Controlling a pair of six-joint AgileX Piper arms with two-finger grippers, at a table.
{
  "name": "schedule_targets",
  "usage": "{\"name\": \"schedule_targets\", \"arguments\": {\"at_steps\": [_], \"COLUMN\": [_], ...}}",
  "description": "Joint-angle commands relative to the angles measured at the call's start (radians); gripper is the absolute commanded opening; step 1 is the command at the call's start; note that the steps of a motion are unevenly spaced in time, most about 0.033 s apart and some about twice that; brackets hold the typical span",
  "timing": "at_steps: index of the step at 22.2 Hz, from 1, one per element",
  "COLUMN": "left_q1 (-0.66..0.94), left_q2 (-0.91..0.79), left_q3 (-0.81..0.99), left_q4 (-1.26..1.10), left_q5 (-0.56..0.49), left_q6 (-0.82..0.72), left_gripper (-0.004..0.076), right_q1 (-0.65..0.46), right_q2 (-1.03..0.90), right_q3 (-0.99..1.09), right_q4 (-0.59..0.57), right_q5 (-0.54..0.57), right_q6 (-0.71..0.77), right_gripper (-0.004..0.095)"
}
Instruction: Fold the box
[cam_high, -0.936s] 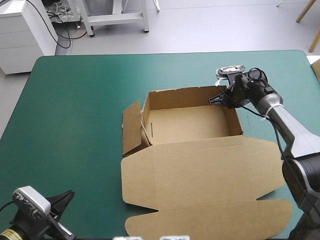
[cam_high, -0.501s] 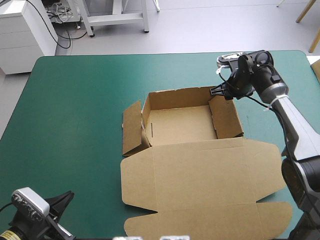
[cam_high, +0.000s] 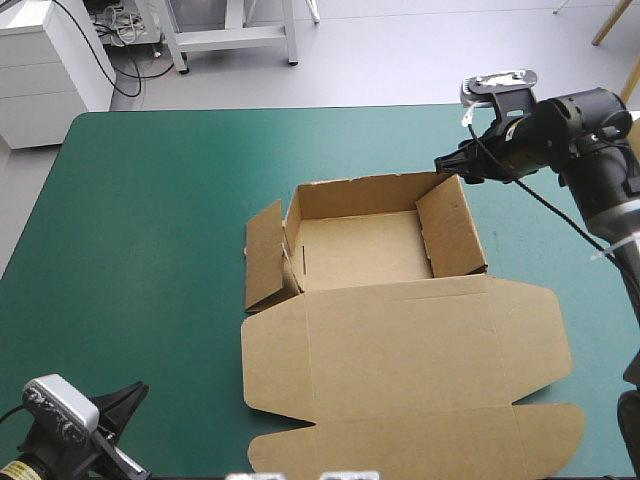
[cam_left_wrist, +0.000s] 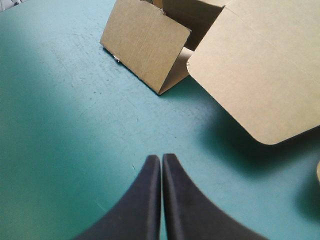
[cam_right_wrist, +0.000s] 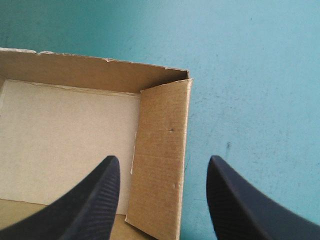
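The brown box (cam_high: 360, 250) lies mid-table as an open tray, its lid (cam_high: 400, 370) flat toward the near edge. Its right wall (cam_high: 452, 228) stands, leaning slightly inward. The left flap (cam_high: 263, 255) hangs loose, splayed outward. My right gripper (cam_high: 448, 163) hovers open just above and beyond the tray's far right corner, touching nothing. In the right wrist view its gripper (cam_right_wrist: 164, 160) straddles the right wall (cam_right_wrist: 162, 125) from above. My left gripper (cam_high: 135, 392) rests shut near the table's near left corner. In the left wrist view the gripper (cam_left_wrist: 161, 159) points at the left flap (cam_left_wrist: 145, 50).
The teal-green cover (cam_high: 150, 230) runs wide from the box to the table's left edge. The table's far right corner (cam_high: 600, 108) lies close behind the right arm. The lid's rounded tabs (cam_high: 560, 430) reach near the front edge.
The right gripper left the tray's far right corner and drew back up and to the right. The right wall, earlier nearly upright, now stands folded inward. The left arm stayed still.
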Motion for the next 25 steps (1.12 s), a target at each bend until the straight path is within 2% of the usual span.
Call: {"name": "schedule_targets", "arguments": {"at_steps": [1, 5, 12, 25], "left_q1": [-0.002, -0.002, -0.002, -0.002], "left_q2": [0.017, 0.017, 0.017, 0.017], "left_q3": [-0.023, -0.021, -0.021, -0.021], "left_q4": [-0.010, -0.010, -0.008, -0.008], "left_q5": [-0.066, -0.072, -0.072, -0.072], "left_q6": [-0.008, -0.008, -0.013, -0.013], "left_gripper": [-0.0008, -0.0008, -0.0008, -0.0008], "right_q1": [0.000, 0.000, 0.000, -0.017], "right_q2": [-0.079, -0.082, 0.012, 0.254], "right_q3": [-0.033, -0.001, 0.229, 0.236], "right_q4": [0.000, 0.000, -0.022, -0.012], "right_q5": [-0.036, -0.036, -0.049, -0.057], "right_q6": [-0.010, -0.010, -0.010, 0.010], "right_gripper": [0.0493, 0.0493, 0.0493, 0.0481]}}
